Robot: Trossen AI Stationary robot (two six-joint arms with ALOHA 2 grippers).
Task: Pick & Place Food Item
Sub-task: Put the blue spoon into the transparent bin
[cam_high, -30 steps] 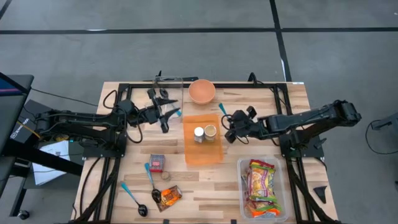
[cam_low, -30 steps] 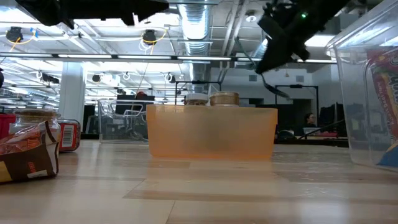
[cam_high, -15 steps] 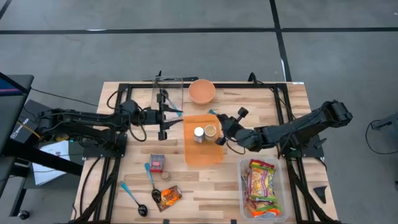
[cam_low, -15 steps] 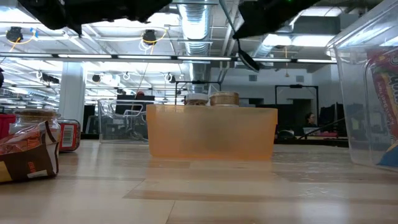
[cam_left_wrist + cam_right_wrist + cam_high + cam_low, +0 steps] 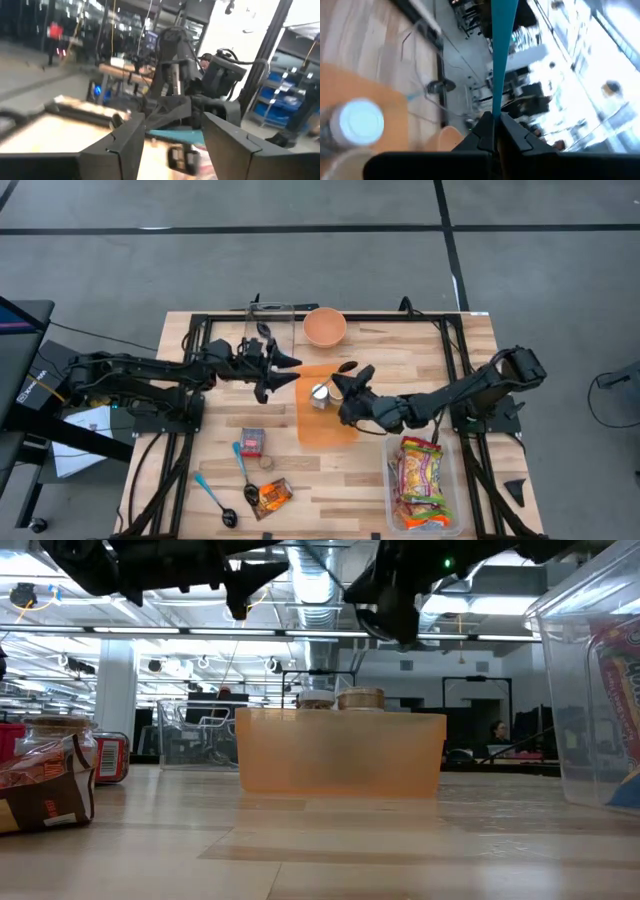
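A: High view, right gripper (image 5: pixel 345 387)?
B: Pinched on teal-handled spoon (image 5: pixel 348 366); above orange tray (image 5: pixel 325 430), just beside white-lidded jar (image 5: pixel 319 393); left gripper (image 5: pixel 283 367) near tray's edge.
A: Low view?
B: Two jar tops above tray wall; tan-lidded jar (image 5: pixel 361 698) beside the white; both grippers cut off at top edge, spoon not made out.
A: Left wrist view?
B: Fingers (image 5: pixel 125 145) spread, teal handle seen between, not gripped; background blurred.
A: Right wrist view?
B: Fingers pressed on teal handle; spoon bowl out of frame; white lid nearby.
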